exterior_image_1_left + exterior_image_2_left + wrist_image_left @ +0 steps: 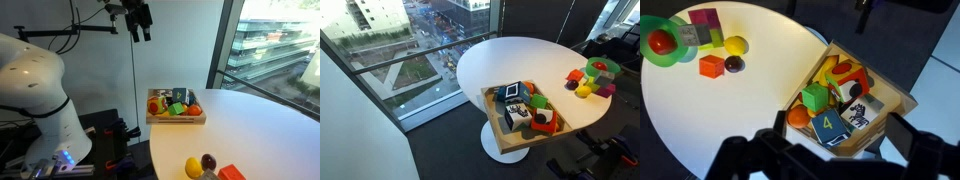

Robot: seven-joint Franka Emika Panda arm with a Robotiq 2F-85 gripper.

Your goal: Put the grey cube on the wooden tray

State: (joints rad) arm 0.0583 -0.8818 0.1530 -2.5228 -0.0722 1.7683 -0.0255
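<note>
The grey cube (701, 36) sits on top of other blocks among toys at the top left of the wrist view, between a magenta block (705, 18) and a green block (716, 38). The wooden tray (862, 142) stands at the table's edge, apart from the cube. It is full of toys and shows in both exterior views (175, 121) (495, 126). My gripper (825, 160) is open and empty. It hangs high above the table (140, 22), roughly over the tray's near edge.
Near the cube lie a yellow ball (736, 45), an orange-red block (711, 66), a dark purple ball (733, 64) and a green dish with a red ball (660, 42). The tray holds a green cube (816, 97), an orange (798, 117), a blue "4" block (828, 127) and a zebra block (860, 113).
</note>
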